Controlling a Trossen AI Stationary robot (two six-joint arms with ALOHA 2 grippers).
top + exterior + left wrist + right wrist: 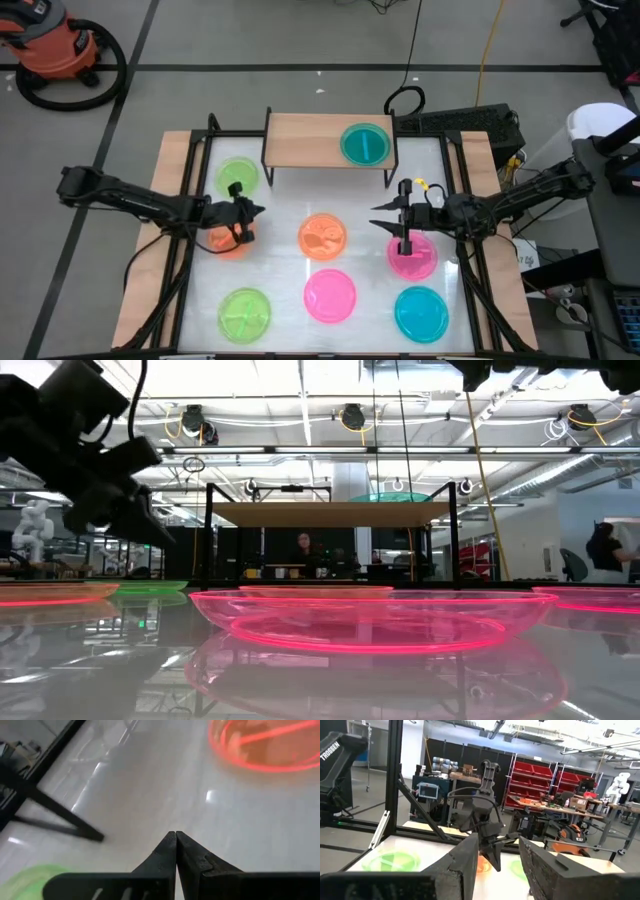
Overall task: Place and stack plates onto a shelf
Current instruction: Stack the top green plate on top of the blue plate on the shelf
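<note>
The light-wood shelf (315, 138) stands on black legs at the table's far side, with one cyan plate (366, 144) on its right half; the low view shows the shelf (330, 512) too. Seven more plates lie flat on the white table: green (238, 177), orange (323, 237), orange (228, 243), pink (330, 296), pink (412, 258), cyan (421, 313), green (245, 313). My left gripper (258, 211) (176, 835) is shut and empty, above the left orange plate, pointing right. My right gripper (376, 215) (497, 840) is open and empty, above the right pink plate, pointing left.
The shelf's left half is bare wood. One black shelf leg (55, 815) stands close to my left gripper. Bare table lies between the two grippers, beyond the middle orange plate. The table has raised black metal side rails (150, 260).
</note>
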